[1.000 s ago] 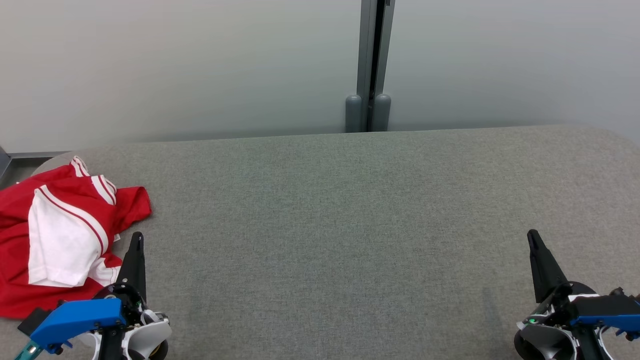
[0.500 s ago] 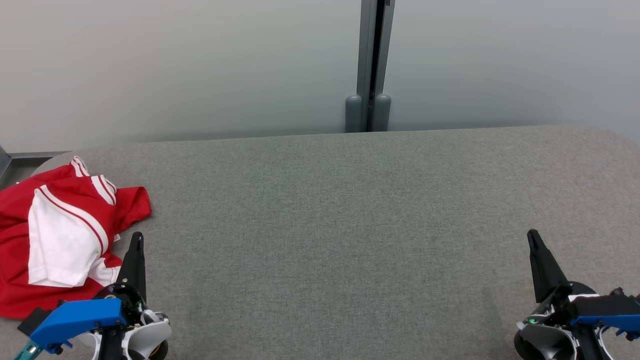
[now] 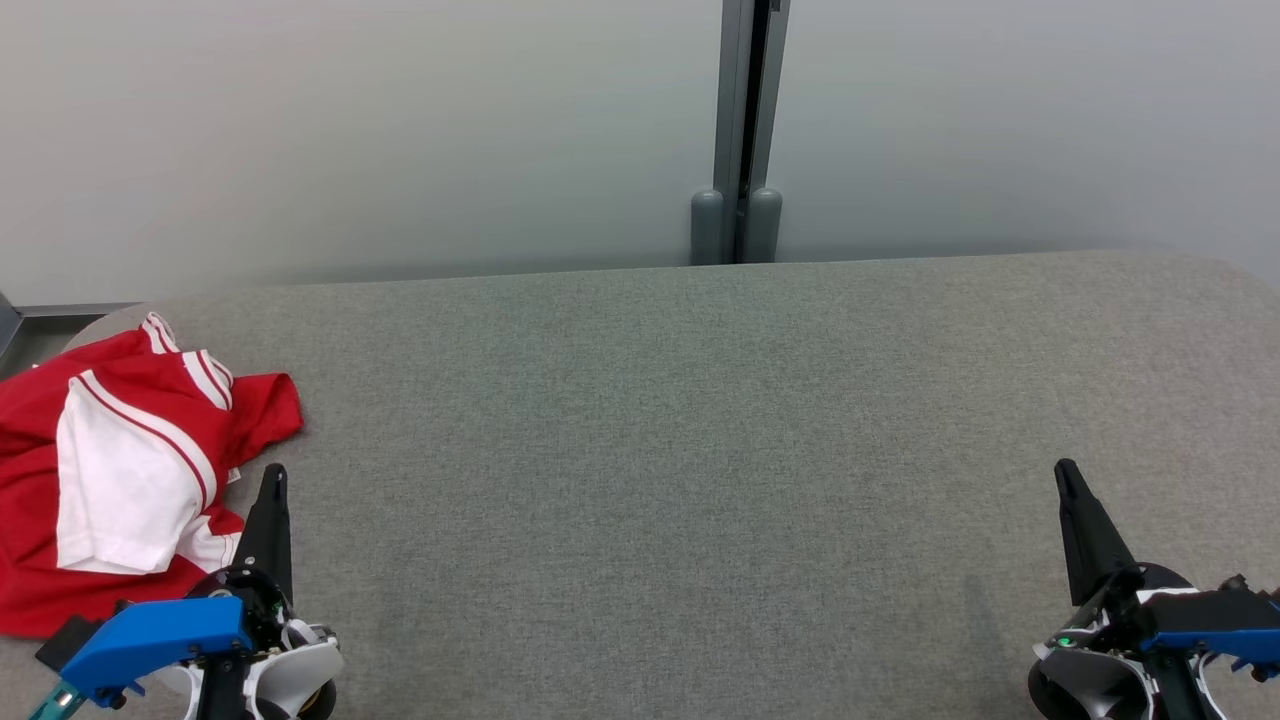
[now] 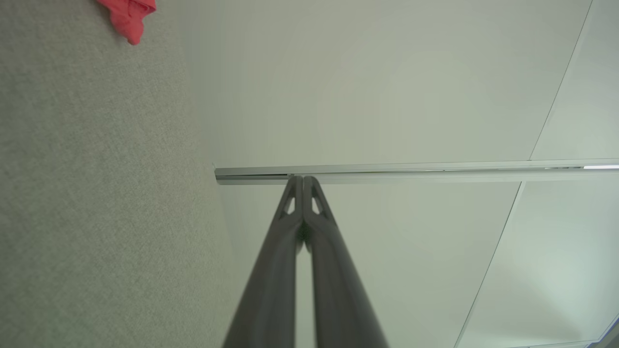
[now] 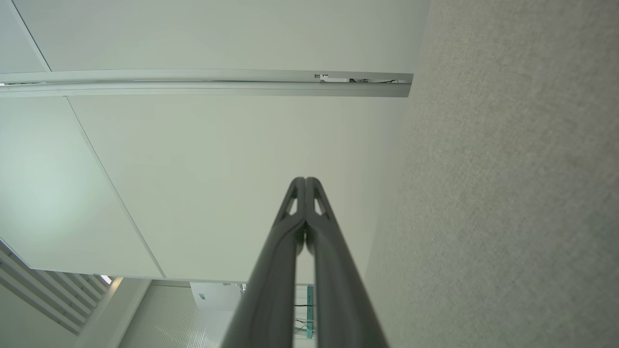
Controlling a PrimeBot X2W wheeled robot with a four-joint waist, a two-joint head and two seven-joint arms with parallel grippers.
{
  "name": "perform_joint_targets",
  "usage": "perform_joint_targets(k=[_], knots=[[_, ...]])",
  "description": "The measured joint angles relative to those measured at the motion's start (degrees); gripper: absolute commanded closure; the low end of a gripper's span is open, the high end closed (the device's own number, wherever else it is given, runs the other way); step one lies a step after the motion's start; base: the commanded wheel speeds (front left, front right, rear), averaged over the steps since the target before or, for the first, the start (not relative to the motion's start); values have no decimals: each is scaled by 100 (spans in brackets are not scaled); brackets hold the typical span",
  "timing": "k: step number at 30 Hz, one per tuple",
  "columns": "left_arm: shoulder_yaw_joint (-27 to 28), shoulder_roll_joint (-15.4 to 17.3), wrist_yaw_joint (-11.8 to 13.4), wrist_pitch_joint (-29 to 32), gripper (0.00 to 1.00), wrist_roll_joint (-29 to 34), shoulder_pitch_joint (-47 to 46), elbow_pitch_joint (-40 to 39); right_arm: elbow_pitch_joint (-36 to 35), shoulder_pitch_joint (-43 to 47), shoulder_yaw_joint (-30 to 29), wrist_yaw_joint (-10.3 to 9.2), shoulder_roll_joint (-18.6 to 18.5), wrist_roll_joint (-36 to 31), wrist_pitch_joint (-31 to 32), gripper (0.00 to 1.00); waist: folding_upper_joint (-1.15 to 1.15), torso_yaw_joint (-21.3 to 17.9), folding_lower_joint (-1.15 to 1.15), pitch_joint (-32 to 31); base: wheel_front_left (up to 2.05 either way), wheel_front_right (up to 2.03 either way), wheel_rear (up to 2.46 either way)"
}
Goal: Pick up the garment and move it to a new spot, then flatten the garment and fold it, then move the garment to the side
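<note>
- Left tool (image 3: 272, 478): fingers pressed together, empty, pointing fwd over tabletop (image 3: 650, 450).
- Right tool (image 3: 1066, 472): likewise pressed together, empty, at far right.
- Garment (image 3: 120, 470): red/white, crumpled at tabletop's left end, just beside left tool, to its left & slightly ahead; well apart from right tool.
- Long axis of garment runs approx near-to-far.
- Judgement: left arm nearer, so pick prob falls to it; must spread fingers, then swing left.
</note>
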Motion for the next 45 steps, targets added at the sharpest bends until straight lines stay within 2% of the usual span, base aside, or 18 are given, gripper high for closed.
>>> perform_joint_targets(k=[3,4,10,22,32,45], knots=[[0,0,0,0,100,0,0,0,0,0,0,0,0,0,0,100,0,0,0,0,0,0,0],[-2,0,1,-2,0,1,7,16,13,9,3,0,1,-1,-3,0,0,0,0,0,0,0,0],[-30,-52,3,-36,0,1,352,276,280,265,59,-10,52,-1,-34,0,0,0,0,0,0,0,0],[-363,-63,3,-371,0,162,417,60,149,303,343,-10,55,-249,-369,0,0,1,0,9,0,0,0],[-483,-59,3,-616,0,892,452,-142,2,359,423,-10,54,-975,-614,0,0,2,1,26,0,0,0],[-541,-55,3,-899,0,1908,493,-409,-258,367,455,-10,52,-2325,-899,0,0,5,1,66,0,0,0]])
